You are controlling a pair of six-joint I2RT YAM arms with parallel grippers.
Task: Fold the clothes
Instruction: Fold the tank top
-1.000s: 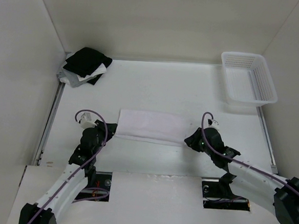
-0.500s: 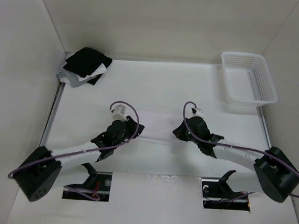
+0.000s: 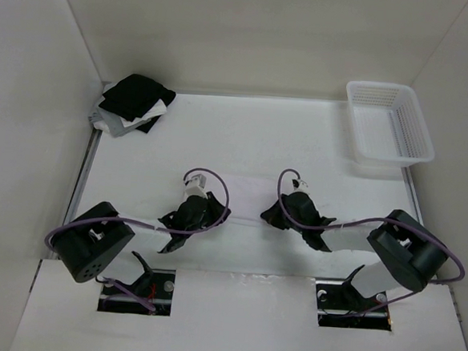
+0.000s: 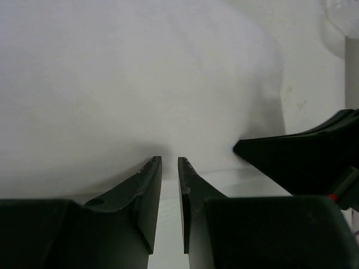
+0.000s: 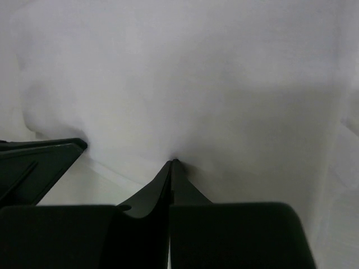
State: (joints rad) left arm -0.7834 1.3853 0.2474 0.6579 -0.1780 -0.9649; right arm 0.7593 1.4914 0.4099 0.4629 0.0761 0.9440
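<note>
Two grippers: the left gripper [image 4: 169, 161] and the right gripper [image 5: 172, 162] sit low and near each other at mid-table, left at 9 o'clock of the cloth, right at 3 o'clock.
Right jaws: pressed flat together, with the white tank top [image 5: 179, 78] lying flat under their tips and no fabric seen pinched.
Left jaws: nearly together with a thin slot between them. Fabric lies flat beneath the tips and the slot is empty, so they hold nothing.
Cloth position: folded flat under and between the two grippers on the table [image 3: 245, 136], white on white, its edges hard to trace from above.
Slip risk: the fabric is thin, and if the right jaws take only a shallow bite, any pull toward 9 o'clock could tug it free and drop that end short of the fold line.
Layer risk: if the left jaws take only the upper layers, the lower ones stay behind and the fold comes out crooked.
Collision risk: the fingertips are close together, so more travel inward could knock them together.
Strap risk: the narrow straps cannot be seen and may trail out of the fold.
Bystanders: the dark pile [image 3: 133, 102] at 10 o'clock and the basket [image 3: 389, 122] at 2 o'clock lie well apart from the work.
</note>
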